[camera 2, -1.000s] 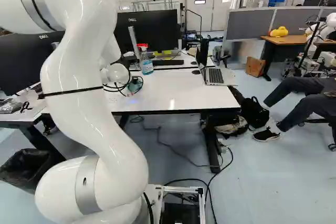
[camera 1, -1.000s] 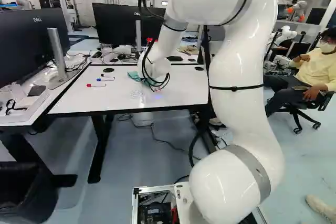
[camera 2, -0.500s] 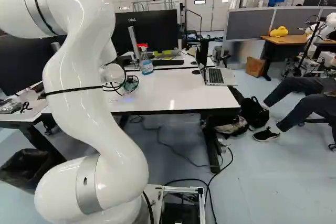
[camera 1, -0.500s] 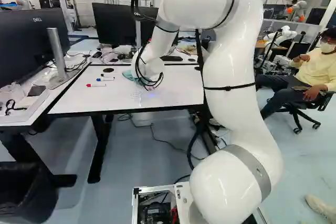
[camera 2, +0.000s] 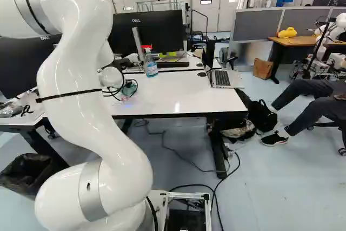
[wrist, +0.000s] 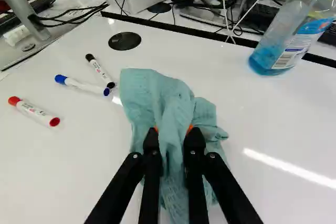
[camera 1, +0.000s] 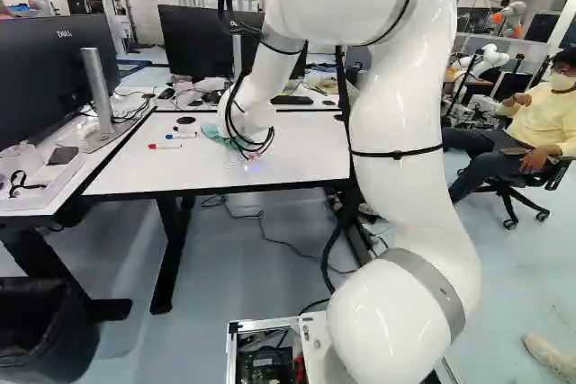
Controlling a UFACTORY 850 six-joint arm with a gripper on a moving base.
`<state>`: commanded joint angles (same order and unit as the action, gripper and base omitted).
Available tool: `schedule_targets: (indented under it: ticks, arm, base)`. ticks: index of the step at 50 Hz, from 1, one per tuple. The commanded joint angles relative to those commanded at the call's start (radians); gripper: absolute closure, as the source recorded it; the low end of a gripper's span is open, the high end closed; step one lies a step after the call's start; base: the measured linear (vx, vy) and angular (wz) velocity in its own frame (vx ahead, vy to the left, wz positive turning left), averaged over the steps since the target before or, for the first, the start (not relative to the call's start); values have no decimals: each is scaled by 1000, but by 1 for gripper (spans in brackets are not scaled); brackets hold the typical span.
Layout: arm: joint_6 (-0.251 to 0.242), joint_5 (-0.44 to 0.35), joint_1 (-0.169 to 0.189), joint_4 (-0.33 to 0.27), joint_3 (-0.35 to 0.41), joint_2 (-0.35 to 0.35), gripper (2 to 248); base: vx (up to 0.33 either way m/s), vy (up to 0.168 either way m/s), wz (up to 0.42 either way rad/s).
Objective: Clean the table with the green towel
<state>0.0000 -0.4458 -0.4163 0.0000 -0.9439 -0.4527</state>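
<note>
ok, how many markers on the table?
3. The red marker is nearest the front edge of the table, the blue marker beyond it, the black marker farthest, near the blue one. The green towel might hide more.

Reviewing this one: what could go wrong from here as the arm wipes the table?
The blue-capped marker and black-capped marker lie close beside the green towel, so a sweep that way might roll them. A wide stroke the other way could knock the spray bottle. The towel is bunched in the claw, so it may wipe unevenly.
</note>
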Motion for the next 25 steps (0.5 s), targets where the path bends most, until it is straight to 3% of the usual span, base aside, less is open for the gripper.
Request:
schedule_targets:
  ticks: [10,25]
  arm:
    - [0,0,7,0,48,37,199]
    - [0,0,45,0,82,64,199]
  base:
    - [0,0,0]
    - [0,0,0]
